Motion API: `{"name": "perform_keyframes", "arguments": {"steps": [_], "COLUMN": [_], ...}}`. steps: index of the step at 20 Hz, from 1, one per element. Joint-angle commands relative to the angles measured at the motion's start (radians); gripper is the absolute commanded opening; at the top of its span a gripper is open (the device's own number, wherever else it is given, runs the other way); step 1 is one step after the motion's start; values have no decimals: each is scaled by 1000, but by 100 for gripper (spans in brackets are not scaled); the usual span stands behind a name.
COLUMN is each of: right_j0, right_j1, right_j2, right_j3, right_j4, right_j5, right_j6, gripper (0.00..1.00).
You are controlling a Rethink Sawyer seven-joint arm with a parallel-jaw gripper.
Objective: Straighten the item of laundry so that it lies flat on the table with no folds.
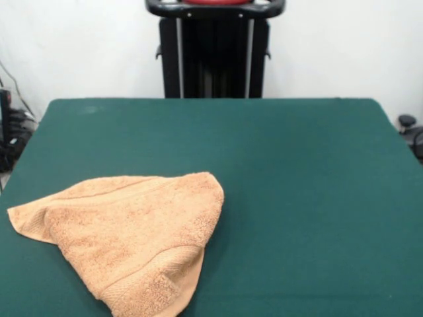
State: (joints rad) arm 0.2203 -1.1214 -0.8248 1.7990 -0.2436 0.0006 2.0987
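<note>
The robot's pedestal [214, 56] is a black upright column with two slim silver rails running down its front. A black rounded frame caps it at twelve o'clock, with a strip of red body [215, 2] just visible inside.

a dark green table [297, 198] carries a folded orange-tan towel [132, 231] lying at its near left corner.

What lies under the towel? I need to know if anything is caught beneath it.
Only the green table shows around the towel. The towel is folded over itself, so anything beneath stays hidden.
</note>
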Motion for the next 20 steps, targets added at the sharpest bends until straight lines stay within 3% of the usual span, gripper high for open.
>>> {"name": "perform_keyframes", "arguments": {"steps": [1,3,4,6,7,8,10,13,20], "right_j0": [-864,-947,-948,-853,-807,-749,-676,-618,-592], "right_j1": [-482,-447,-432,-389,-357,-327,-263,-209,-214], "right_j2": [1081,1217,1236,1122,1050,965,839,749,738], "right_j3": [489,480,452,383,356,321,281,254,248], "right_j4": [261,7,-187,-481,-541,-586,-572,-549,-587], "right_j5": [195,109,55,-40,-82,-138,-241,-341,-287], "right_j6": [-972,-684,-482,-185,-126,-93,-106,-121,-60], "gripper": [100,100,100,100,100,100,100,100,100]}}
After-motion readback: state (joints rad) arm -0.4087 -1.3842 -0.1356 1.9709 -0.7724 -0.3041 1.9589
